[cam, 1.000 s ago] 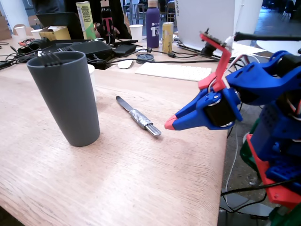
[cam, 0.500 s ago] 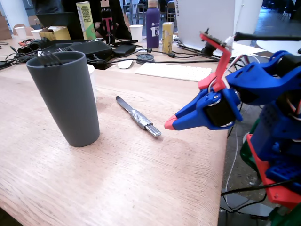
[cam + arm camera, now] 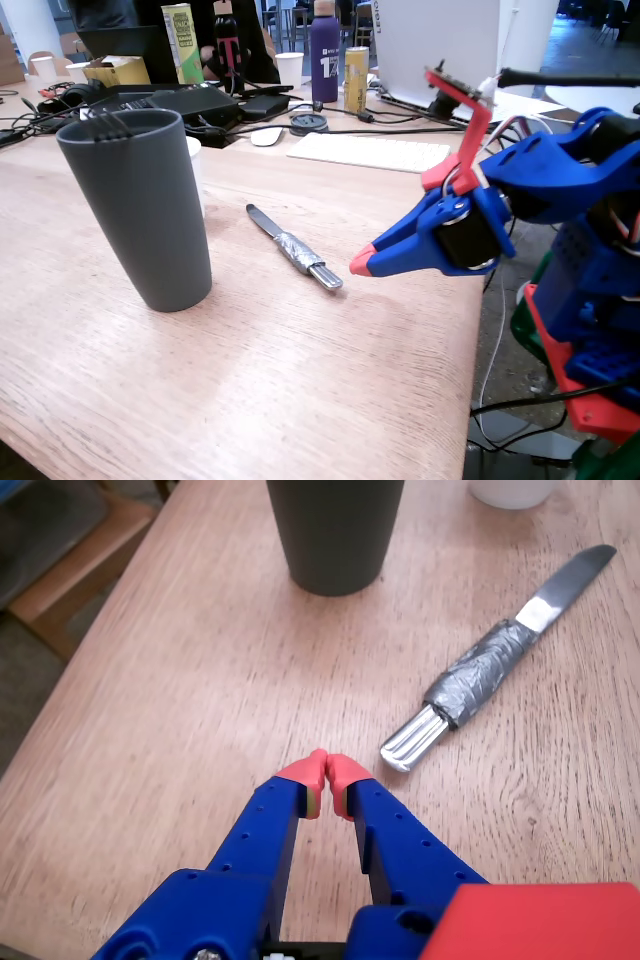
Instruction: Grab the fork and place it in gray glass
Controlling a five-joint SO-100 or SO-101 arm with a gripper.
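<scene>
So the gripper [image 3: 326,767] is fully pinched closed with nothing in it; the wrist view makes that obvious, red tips touching at lower centre of frame, above bare wood. In the fixed view the same blue gripper [image 3: 362,262] pokes in from the right at mid-height, hanging over the wooden table [image 3: 300,380].

The fork [image 3: 108,124] only turns up in the fixed view: a few thin tines poking just above the rim of the gray glass [image 3: 140,205], at the left of the frame. So it's standing inside the glass. The wrist view only catches the lower part of the gray glass [image 3: 335,530] at top centre, rim cut off, so no fork visible there.

Lying flat between glass and gripper is a tape-wrapped table knife [image 3: 293,247], blade pointing toward the back. The wrist view shows the knife [image 3: 480,675] way better at the upper right: crinkled grey tape around the middle, shiny handle end just beside the fingertips, not touching them.

Background clutter in the fixed view: white keyboard [image 3: 370,151], purple bottle [image 3: 324,55].
</scene>
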